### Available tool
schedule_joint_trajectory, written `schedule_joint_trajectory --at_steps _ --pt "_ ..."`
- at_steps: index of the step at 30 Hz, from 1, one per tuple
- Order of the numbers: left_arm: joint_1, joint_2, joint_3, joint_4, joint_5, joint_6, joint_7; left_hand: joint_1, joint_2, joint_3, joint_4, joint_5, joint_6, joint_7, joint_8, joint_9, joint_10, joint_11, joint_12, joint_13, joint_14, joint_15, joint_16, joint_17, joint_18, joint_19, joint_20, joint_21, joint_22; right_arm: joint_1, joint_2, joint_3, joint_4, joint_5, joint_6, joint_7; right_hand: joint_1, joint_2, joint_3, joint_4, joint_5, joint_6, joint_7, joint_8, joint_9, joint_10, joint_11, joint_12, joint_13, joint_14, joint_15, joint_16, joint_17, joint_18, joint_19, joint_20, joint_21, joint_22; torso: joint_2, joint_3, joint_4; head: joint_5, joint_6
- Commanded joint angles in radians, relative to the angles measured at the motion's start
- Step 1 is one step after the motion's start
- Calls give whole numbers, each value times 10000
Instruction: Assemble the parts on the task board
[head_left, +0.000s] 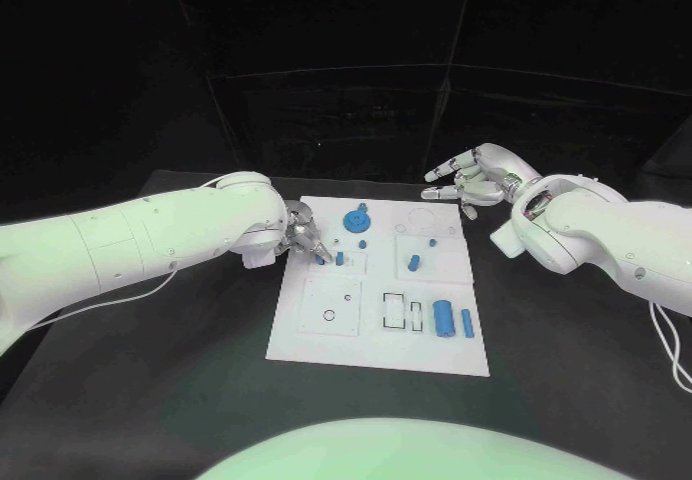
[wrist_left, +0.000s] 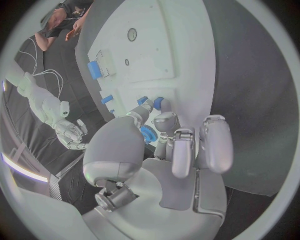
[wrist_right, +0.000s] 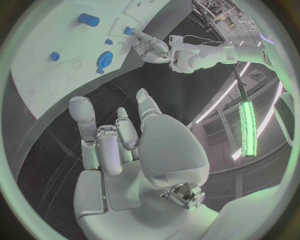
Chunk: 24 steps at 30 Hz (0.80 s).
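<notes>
Black table (head_left: 173, 400) under everything, surface matte. Dark backdrop panels (head_left: 346, 90) behind far edge. Green light strip (wrist_right: 248, 127) overhead in room, seen in right wrist view.

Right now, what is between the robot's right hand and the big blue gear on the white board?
In the head view, bare white task board with a faint round outline lies between the right hand and the blue gear; no part sits there.

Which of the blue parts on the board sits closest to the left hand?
The small blue part right at the left hand fingertips, at the board's left edge; the gear-like disc and the cylinders lie farther right.
</notes>
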Motion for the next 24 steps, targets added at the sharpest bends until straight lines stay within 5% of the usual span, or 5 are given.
schedule_joint_trajectory --at_steps 1,24 --pt "13 22 5 -34 -59 -16 -47 -103 28 -72 33 -20 49 16 72 -2 -8 -11 52 -9 1038 -52 30 2634 -57 14 -72 19 3 21 8 7 9 -15 64 29 3 112 -64 -3 19 -48 -23 59 3 -53 20 -2 -16 593 -64 -66 454 101 -38 18 -57 -18 4 -4 5 0 6" --pt "18 268 6 -340 -59 26 -34 -28 278 -234 190 -18 39 -9 111 -2 -4 -29 66 0 1038 -63 30 2634 -59 19 -83 18 18 21 38 7 -11 -15 121 19 -18 122 -83 14 17 -49 -22 62 3 -57 21 -4 -20 592 -64 -70 449 103 -43 18 -66 -32 -4 3 1 -28 -16"
